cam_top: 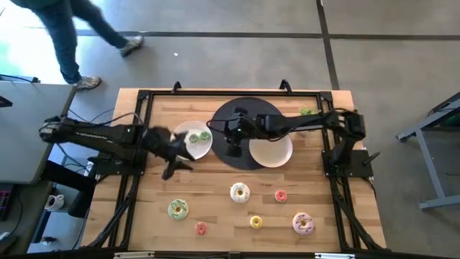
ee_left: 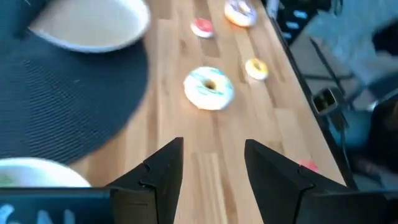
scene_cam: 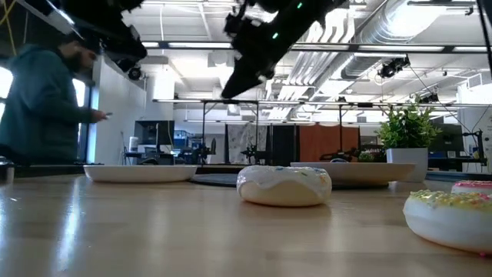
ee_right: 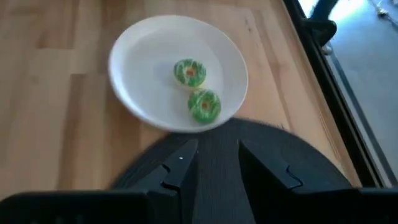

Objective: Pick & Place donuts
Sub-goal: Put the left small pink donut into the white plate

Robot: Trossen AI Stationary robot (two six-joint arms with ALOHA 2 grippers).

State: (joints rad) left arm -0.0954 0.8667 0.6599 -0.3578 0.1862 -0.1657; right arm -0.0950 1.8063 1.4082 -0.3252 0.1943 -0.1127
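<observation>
From my station, the left gripper (cam_top: 175,167) hangs over bare wood just beside the left plate (cam_top: 188,147), its fingers (ee_left: 163,177) parted with nothing between them. That plate carries 2 small green donuts (ee_right: 196,89), lying side by side and touching. Moving right, the black disc (cam_top: 244,155) sits mid-table, and the right gripper (cam_top: 234,149) hovers over it, jaws slightly apart and empty in the right wrist view. The right plate (cam_top: 273,153) overlaps the disc's right edge. Along the near side of the table I see 6 loose donuts: a green donut (cam_top: 177,209), a small pink donut (cam_top: 200,229), a white donut (cam_top: 239,192), a small yellow donut (cam_top: 256,221), a small red donut (cam_top: 280,195) and a large pink donut (cam_top: 303,224). A person (cam_top: 68,32) walks past the far left corner.
</observation>
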